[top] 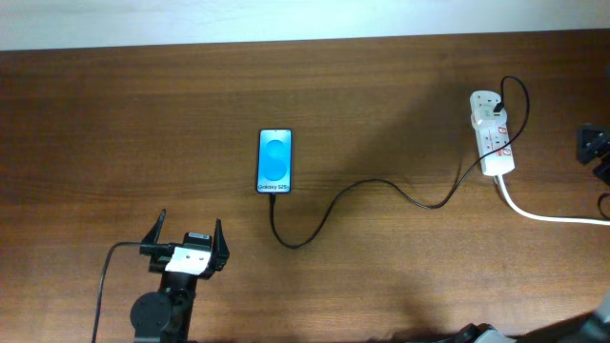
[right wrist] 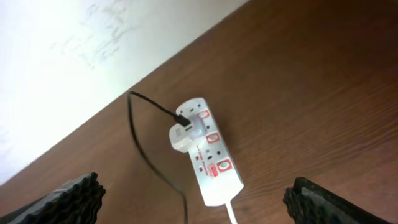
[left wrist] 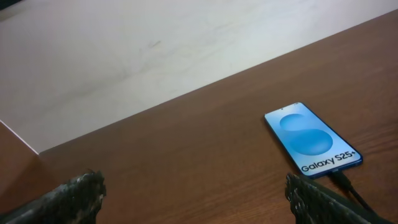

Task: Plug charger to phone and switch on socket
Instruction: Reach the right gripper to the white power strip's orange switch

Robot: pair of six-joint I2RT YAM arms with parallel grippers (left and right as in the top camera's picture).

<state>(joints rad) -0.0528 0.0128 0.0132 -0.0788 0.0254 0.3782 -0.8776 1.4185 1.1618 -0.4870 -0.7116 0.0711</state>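
The phone (top: 274, 160) (left wrist: 313, 138) lies flat with its light-blue screen up, left of the table's middle. The charger (top: 381, 188), a thin black cable, has its tip (left wrist: 339, 177) against the phone's bottom edge; it loops right to a white adapter (right wrist: 183, 134) in the socket (top: 494, 133) (right wrist: 211, 158) at the far right. My left gripper (top: 188, 232) (left wrist: 193, 183) is open, near and left of the phone, holding nothing. My right gripper (right wrist: 193, 186) is open above the socket's cord end, nothing between its fingers; part of it (top: 595, 152) shows at the right edge.
The socket's thick white cord (top: 553, 217) runs off to the right. A pale wall (left wrist: 124, 56) borders the far edge of the brown wooden table (top: 400, 86). A black robot cable (top: 105, 286) trails from the left arm.
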